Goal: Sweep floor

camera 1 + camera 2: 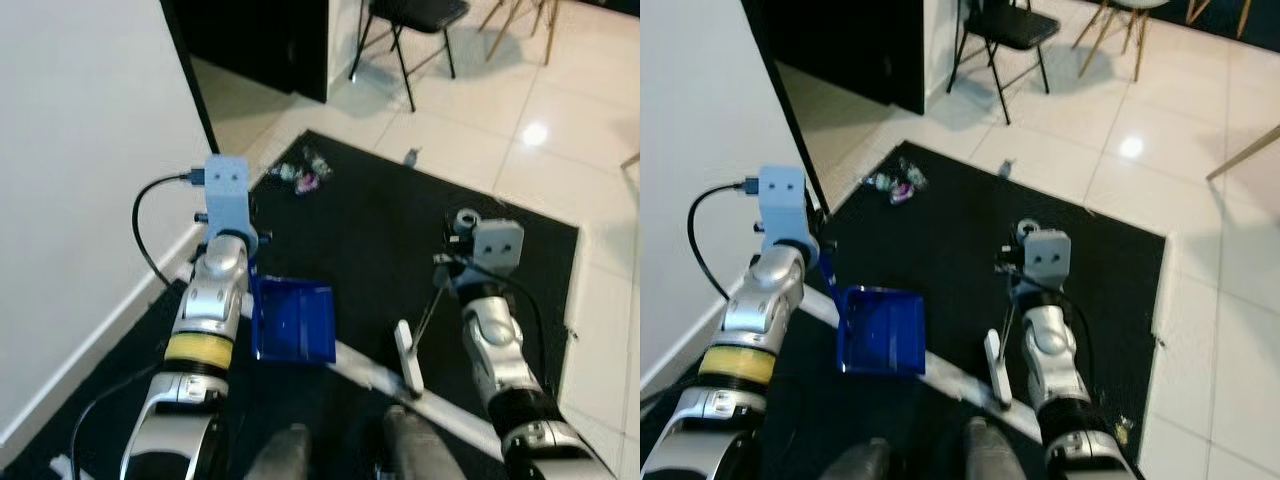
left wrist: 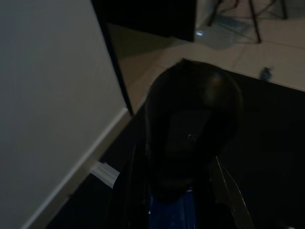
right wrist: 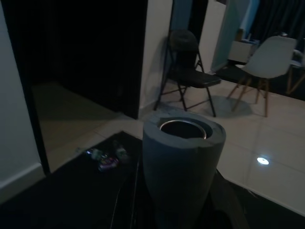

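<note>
Nearest, the left gripper (image 1: 825,262) clamps the blue dustpan (image 1: 880,330) low over the black mat (image 1: 380,230), ready to receive. The right gripper (image 1: 1012,285) clasps the broom handle (image 3: 183,157), its head (image 1: 996,368) on the mat's near edge. Litter (image 1: 305,175) waits at the far corner.

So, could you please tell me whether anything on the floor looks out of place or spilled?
Yes: a small heap of colourful litter lies on the black rug near the dark doorway, and one stray scrap sits on the pale tiles just past the rug's edge. Nothing looks damaged.

The litter (image 1: 303,176) on the black mat (image 1: 380,230) is too small to identify.
</note>
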`<state>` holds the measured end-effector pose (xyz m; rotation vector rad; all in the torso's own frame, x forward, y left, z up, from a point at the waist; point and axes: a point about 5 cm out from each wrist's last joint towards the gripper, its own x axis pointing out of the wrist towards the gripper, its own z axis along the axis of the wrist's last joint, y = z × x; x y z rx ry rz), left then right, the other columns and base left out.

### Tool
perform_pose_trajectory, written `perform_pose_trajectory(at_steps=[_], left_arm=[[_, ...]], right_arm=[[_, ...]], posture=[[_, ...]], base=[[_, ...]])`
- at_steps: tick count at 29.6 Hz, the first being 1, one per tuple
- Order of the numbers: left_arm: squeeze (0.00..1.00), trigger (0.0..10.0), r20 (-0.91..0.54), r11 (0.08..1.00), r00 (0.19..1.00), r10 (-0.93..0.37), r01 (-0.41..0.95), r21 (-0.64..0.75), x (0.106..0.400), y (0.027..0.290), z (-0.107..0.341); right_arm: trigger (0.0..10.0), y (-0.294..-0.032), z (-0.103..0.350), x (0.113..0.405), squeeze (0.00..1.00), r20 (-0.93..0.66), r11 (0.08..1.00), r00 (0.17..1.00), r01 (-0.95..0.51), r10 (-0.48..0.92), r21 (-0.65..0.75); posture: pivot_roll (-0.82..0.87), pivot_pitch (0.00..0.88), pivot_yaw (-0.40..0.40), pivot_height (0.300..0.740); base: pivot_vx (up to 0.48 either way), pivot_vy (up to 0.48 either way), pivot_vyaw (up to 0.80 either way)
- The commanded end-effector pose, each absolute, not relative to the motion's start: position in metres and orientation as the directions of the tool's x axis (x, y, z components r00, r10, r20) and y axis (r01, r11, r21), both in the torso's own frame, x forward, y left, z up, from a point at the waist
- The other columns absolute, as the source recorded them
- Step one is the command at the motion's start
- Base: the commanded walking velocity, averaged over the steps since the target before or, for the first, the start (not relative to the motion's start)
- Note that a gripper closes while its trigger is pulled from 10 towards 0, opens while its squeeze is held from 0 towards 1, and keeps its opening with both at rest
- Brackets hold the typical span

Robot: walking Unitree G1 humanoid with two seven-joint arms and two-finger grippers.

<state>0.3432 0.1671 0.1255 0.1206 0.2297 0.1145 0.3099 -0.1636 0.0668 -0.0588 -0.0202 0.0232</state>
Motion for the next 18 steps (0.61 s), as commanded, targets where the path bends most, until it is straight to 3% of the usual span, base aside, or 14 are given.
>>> perform_pose_trajectory(at_steps=[1,7,18], left_arm=[[0.0,10.0,-0.173,0.986,0.978,0.114,-0.09,0.142,0.3454,0.1638,0.1345],[0.0,10.0,-0.169,0.986,0.98,0.106,-0.082,0.145,0.3456,0.1624,0.1348],[0.0,10.0,-0.169,0.986,0.981,0.097,-0.072,0.151,0.3457,0.161,0.1349]], right_arm=[[10.0,-0.1666,0.0715,0.3112,0.0,0.041,0.998,0.999,-0.011,0.014,-0.06],[10.0,-0.1669,0.0713,0.3113,0.0,0.04,0.998,0.999,-0.011,0.014,-0.062],[10.0,-0.1666,0.0712,0.311,0.0,0.039,0.998,0.999,-0.01,0.012,-0.061]], posture=[[-0.05,0.06,0.024,0.74],[-0.05,0.058,0.024,0.74],[-0.05,0.062,0.027,0.74]], base=[[0.371,0.0,0.0],[0.383,0.0,0.0],[0.315,-0.357,0.0]])
